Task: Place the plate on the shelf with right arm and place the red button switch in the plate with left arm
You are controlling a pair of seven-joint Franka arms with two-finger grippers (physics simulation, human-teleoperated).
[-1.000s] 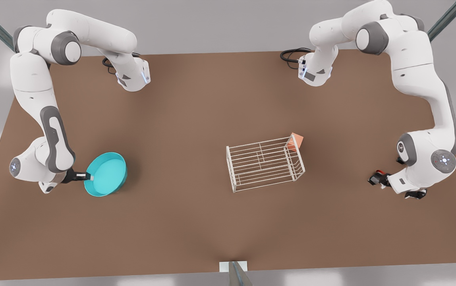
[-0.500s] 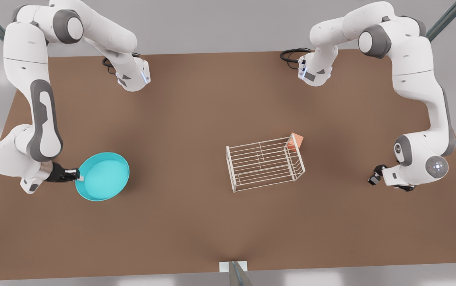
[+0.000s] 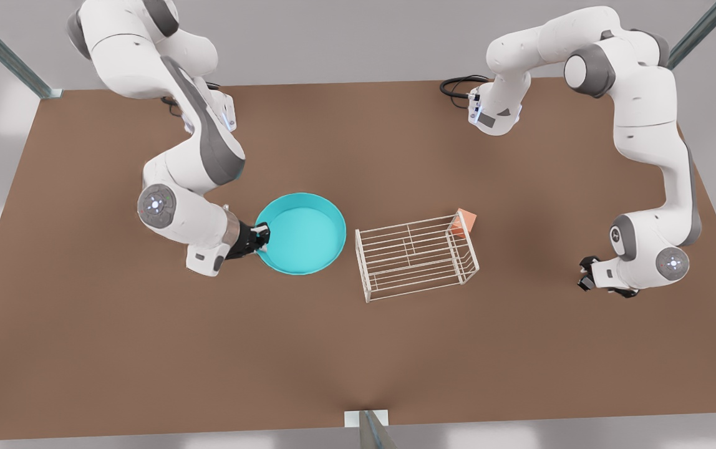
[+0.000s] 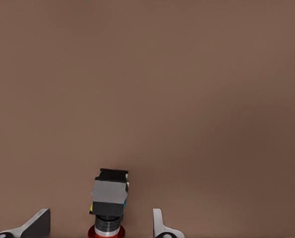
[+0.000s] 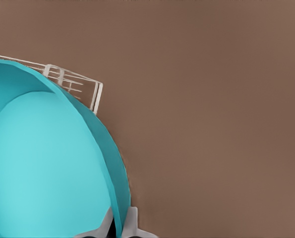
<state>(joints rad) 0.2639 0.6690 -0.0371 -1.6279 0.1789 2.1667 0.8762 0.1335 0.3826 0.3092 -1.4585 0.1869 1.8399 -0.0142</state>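
Plate [image 3: 302, 234], one: riding above the table [image 3: 146, 349] mid-width, rim pinched by right gripper [image 3: 262, 237], its far edge sitting just beside the shelf [image 3: 417, 257], one.
Red button switch [image 4: 109, 202], one: lying between left gripper [image 4: 100, 229] fingers, spread, near the table's edge at the front view's right.
Salmon block [image 3: 464, 222], one.

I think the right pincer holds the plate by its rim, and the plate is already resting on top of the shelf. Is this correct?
Not quite. The right pincer does hold the plate by its rim, but the plate is beside the shelf, not on it, as the front view shows.
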